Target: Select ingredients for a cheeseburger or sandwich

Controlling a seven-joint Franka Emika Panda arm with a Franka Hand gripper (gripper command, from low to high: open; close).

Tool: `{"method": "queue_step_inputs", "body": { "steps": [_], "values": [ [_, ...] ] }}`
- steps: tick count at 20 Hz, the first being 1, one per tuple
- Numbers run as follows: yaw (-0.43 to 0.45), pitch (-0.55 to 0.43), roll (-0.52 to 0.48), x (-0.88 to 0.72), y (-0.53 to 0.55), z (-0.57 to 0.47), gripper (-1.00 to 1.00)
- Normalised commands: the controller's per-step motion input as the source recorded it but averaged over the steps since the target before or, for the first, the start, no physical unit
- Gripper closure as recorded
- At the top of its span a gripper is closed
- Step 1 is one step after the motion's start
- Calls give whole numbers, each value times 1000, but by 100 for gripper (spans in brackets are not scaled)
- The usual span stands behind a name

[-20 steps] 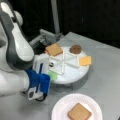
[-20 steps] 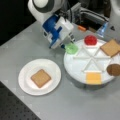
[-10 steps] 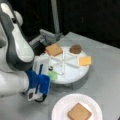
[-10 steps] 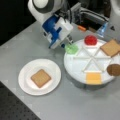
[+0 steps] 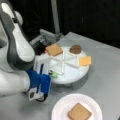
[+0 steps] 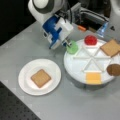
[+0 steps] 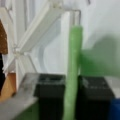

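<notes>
Fingers (image 7: 72,92) clamped edge-on around lettuce disc (image 6: 72,47), its lower edge cut off, toast (image 6: 40,78) on plate (image 6: 25,85).

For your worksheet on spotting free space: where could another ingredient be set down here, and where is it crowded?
Bare room: the paper plate rim around its toast square, and the divided tray's sections near the plate. Crowded: the tray edge where the gripper pinches the lettuce disc.

In a front view, the toast (image 6: 40,78) lies on the plate (image 6: 26,85), left of the divided tray (image 6: 75,68).
</notes>
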Motion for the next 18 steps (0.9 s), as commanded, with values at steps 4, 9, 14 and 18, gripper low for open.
{"method": "queue_step_inputs", "body": {
  "steps": [4, 9, 14, 18],
  "values": [
    [-73, -126, 168, 38, 62, -50, 100],
    [-95, -65, 138, -36, 93, 103, 100],
    [-104, 63, 17, -206, 78, 526, 100],
    [-75, 121, -135, -165, 14, 554, 100]
  ]
}}
